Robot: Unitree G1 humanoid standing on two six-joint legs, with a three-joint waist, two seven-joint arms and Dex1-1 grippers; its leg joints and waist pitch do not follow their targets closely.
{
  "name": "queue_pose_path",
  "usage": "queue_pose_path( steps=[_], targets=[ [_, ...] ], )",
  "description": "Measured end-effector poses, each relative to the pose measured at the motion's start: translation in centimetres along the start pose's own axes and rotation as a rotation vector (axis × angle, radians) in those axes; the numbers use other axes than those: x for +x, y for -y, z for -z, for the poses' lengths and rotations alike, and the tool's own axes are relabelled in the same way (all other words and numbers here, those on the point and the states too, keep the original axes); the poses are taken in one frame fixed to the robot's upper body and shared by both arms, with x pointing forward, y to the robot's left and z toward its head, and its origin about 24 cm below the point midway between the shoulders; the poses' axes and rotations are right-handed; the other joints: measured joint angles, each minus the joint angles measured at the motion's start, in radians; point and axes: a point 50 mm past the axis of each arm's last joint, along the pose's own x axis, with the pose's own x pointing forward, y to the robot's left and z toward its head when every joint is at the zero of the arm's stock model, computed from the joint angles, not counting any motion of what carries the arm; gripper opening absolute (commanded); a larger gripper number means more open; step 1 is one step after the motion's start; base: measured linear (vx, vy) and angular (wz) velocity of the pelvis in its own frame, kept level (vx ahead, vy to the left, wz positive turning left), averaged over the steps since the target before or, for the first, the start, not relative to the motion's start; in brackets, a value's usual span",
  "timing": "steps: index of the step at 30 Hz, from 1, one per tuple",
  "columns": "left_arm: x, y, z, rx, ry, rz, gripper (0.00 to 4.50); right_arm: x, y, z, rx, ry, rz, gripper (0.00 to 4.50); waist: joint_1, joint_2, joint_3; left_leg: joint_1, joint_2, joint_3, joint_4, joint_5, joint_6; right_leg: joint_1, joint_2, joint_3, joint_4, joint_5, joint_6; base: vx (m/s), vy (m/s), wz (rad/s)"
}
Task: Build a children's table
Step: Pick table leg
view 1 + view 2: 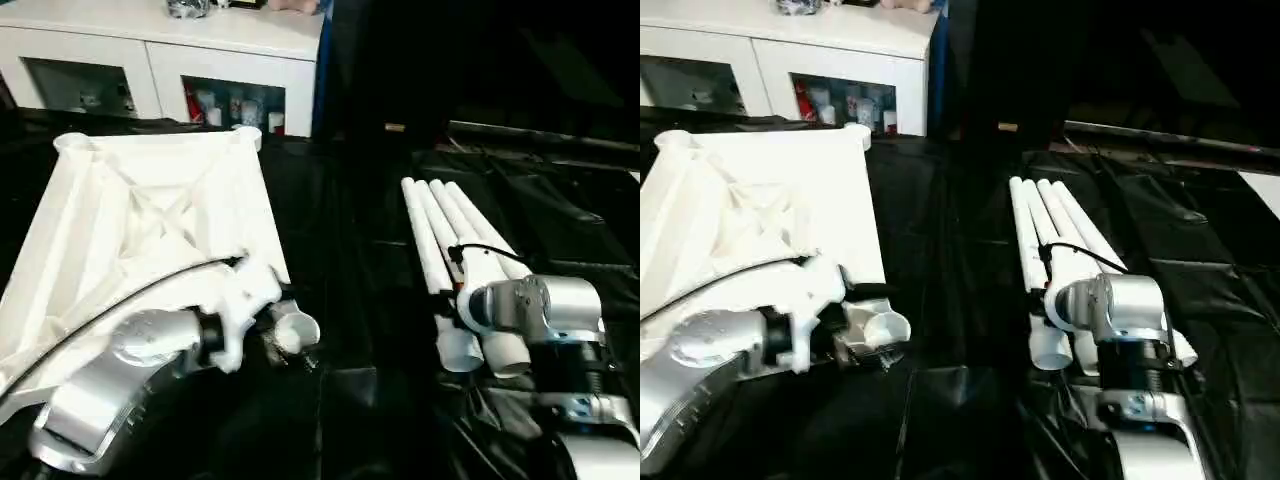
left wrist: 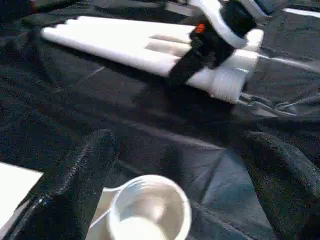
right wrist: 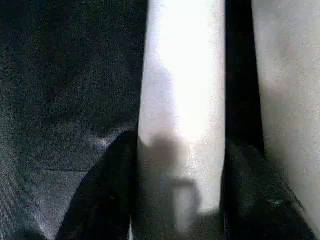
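Your right gripper (image 3: 180, 200) straddles one long tapered white round leg (image 3: 182, 100), black fingers (image 3: 100, 200) flanking it; grasp not confirmable. Left gripper (image 2: 170, 185) spread wide over the ribbed white plastic tabletop's (image 1: 150, 210) round corner socket (image 2: 150, 207).

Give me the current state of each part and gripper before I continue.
Tabletop: lying ribbed underside up on the black sheet, no legs fitted.
Corner socket: empty, between the left gripper's fingers.
Legs: loose, lying side by side on the sheet.
Left gripper: open around the near corner socket.
Right gripper: fingers on both sides of one leg, grip not clear.
Cabinet: doors closed.
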Motion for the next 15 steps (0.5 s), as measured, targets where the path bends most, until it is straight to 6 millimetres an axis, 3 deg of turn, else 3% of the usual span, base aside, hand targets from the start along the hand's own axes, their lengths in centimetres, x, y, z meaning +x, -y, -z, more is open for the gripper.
queue_pose_path(
  steps=[5,10,15],
  targets=[
    [-0.4,-1.7,-1.6,0.021,0.023,-0.053,4.5,0.6,-0.7,-0.5,0.016,0.015,-0.013,1.89,0.002,0.001,0.0,0.001,0.0,0.0,0.0,0.0,0.0,0.0,0.0,0.0,0.0,0.0,0.0,0.0,0.0,0.0],
    [0.4,-2.9,-2.1,-0.05,0.082,-0.142,4.5,0.7,-0.9,-1.2,0.014,0.045,-0.02,1.88,0.007,0.01,0.003,0.0,0.001,0.002,-0.001,0.0,-0.001,-0.001,-0.001,0.0,0.0,0.002,-0.002,0.0,0.0,0.0],
    [1.6,-4.7,-4.6,-0.095,0.183,-0.258,4.5,0.3,-1.7,-2.7,-0.003,0.186,-0.101,1.88,0.022,0.026,0.011,-0.002,0.002,0.003,-0.001,0.001,-0.001,-0.001,-0.001,-0.001,0.0,0.002,-0.002,0.0,0.0,0.0]
  ],
)
